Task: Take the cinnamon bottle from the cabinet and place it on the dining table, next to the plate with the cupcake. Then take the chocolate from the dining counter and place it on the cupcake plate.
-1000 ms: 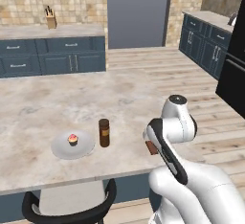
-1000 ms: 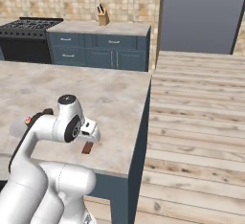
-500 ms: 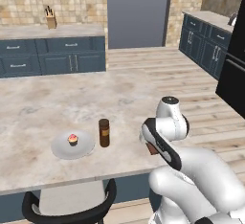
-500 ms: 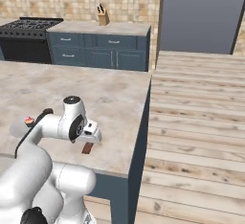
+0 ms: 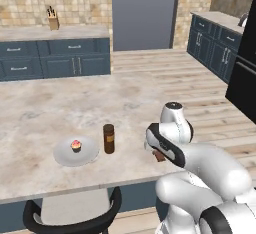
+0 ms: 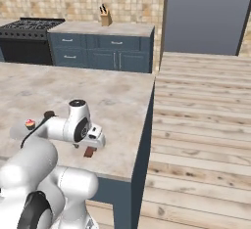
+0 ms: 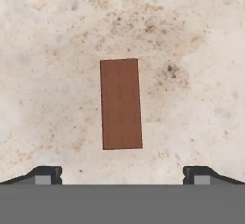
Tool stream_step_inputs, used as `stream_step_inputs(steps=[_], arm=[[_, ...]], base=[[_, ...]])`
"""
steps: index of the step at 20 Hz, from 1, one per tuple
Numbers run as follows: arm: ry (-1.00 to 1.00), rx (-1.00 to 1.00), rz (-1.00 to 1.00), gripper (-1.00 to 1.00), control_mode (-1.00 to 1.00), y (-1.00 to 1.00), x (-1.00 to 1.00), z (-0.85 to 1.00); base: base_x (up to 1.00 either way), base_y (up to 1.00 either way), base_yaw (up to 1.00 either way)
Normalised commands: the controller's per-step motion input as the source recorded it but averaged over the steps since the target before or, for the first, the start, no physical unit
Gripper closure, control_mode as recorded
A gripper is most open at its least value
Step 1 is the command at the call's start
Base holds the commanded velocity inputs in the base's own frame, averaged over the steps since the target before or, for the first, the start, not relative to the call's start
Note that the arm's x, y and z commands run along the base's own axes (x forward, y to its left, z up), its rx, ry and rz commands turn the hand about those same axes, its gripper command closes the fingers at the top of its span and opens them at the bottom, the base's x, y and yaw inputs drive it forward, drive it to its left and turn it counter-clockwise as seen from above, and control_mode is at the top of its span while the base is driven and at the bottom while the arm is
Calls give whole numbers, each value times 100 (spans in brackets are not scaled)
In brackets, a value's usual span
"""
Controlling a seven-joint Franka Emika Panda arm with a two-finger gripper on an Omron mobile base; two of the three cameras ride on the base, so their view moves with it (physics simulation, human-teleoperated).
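Observation:
The chocolate (image 7: pixel 121 104), a flat brown bar, lies on the dining table (image 5: pixel 40 113) near its right front corner. My gripper (image 7: pixel 122 176) hovers straight above it, open, the two fingertips (image 7: pixel 48 174) wide apart with nothing between them. From the base views the hand (image 5: pixel 160 145) covers only part of the chocolate (image 5: pixel 159 156), which peeks out beneath it (image 6: pixel 89 151). Left of it stands the cinnamon bottle (image 5: pixel 108 138), upright beside the grey plate (image 5: pixel 87 154) that carries the cupcake (image 5: pixel 76 145). The cupcake (image 6: pixel 30 123) also shows past my arm.
The table's right edge (image 6: pixel 147 110) drops to a wooden floor (image 6: pixel 206 125) close to the chocolate. A dark chair (image 5: pixel 75 218) sits under the front edge. A knife block (image 5: pixel 52 24) stands on the far counter, beside a stove (image 6: pixel 29 25).
The arm has swung clearly, while the hand stays over the chocolate. The jaws remain wide open and the bar, bottle and plate have not moved.

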Motion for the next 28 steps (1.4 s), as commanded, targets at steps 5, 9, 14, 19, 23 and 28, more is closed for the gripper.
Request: stream_step_inputs(steps=[5,9,14,19,23,28], arm=[[2,0,0,-100,-100,0,4,-59],[1,0,0,-100,-100,0,4,-59],[0,0,0,-100,-100,0,0,-44],[0,0,0,-100,-100,0,0,-37],[0,0,0,100,-100,0,0,-44],[-1,0,0,100,-100,0,0,-35]], base=[[0,0,0],[0,0,0],[0,0,0],[0,0,0],[0,0,0],[0,0,0]])
